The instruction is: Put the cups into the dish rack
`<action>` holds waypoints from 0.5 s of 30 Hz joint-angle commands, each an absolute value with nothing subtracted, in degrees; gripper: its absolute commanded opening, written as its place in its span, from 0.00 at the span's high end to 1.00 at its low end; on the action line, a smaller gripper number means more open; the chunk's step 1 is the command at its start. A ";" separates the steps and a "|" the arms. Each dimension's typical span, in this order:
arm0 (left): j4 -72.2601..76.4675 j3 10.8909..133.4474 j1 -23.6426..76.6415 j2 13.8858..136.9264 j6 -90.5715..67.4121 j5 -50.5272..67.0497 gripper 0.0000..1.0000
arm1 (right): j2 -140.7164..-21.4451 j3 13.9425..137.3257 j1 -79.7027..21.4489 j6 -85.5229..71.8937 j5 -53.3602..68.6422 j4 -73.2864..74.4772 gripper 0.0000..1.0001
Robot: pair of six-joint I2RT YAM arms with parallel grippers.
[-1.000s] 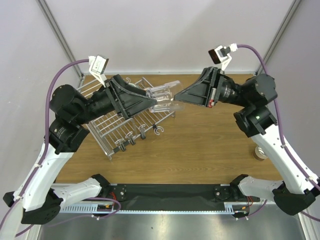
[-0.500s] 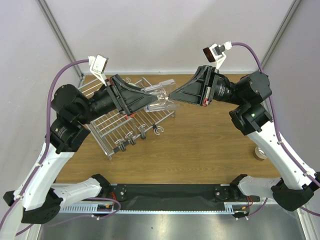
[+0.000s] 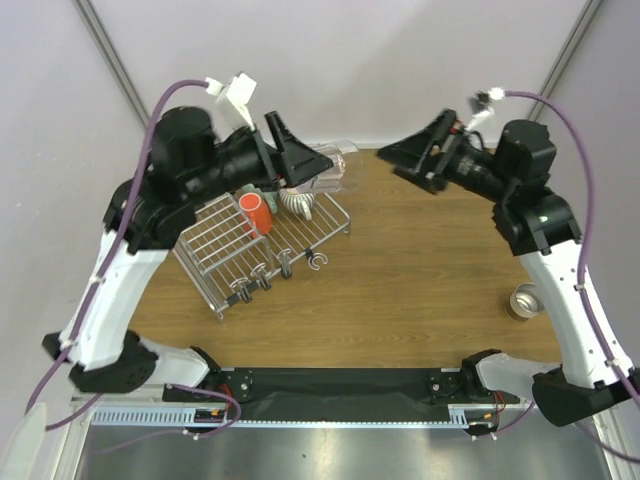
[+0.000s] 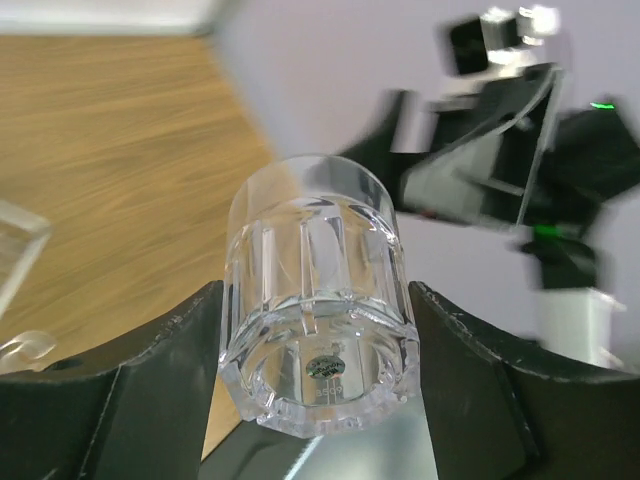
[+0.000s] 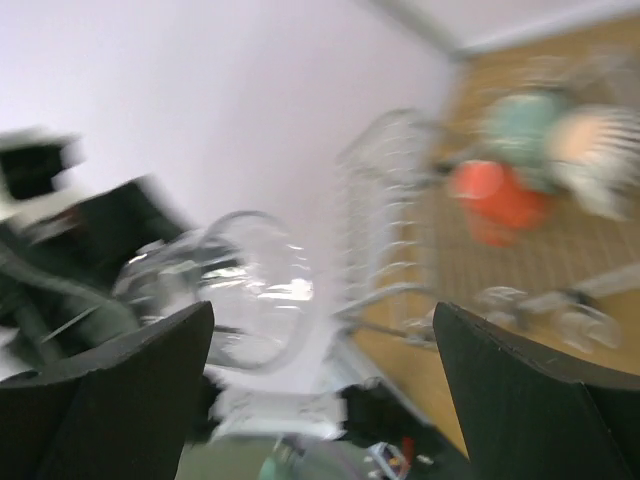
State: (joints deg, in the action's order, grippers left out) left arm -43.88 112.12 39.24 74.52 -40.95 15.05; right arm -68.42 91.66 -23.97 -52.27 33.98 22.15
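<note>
Gripping clear ribbed glass in my left gripper, right gripper released; 3 mugs in silver wire rack, shiny metal cup waits.

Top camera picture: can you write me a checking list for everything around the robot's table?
Surface: brown wooden table, no spills seen.
Job's things: red mug, white ribbed mug and blurred teal mug sit in the silver wire dish rack; shiny metal cup stands on the table near the right arm; clear ribbed glass is off the table.
Clutter: nothing seen.
Grippers: left gripper shut on the glass; right gripper open, empty.
Cables: purple cables run along both arms.
Surroundings: plain pale walls.
</note>
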 commanded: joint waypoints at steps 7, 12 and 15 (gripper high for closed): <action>-67.76 124.55 39.29 92.09 -32.87 -6.76 1.00 | -64.52 85.88 -3.61 -37.63 20.65 62.04 0.04; -71.88 126.99 39.29 100.71 -32.78 -14.91 1.00 | -62.49 83.32 -2.46 -35.95 20.40 63.19 0.05; -73.57 128.15 38.68 106.16 -31.47 -17.13 1.00 | -62.23 83.58 -2.20 -34.46 19.08 65.03 0.05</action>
State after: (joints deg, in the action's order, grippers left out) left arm -70.70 124.73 39.20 104.42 -33.85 -10.90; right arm -64.42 82.67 -2.74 -37.89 20.73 62.19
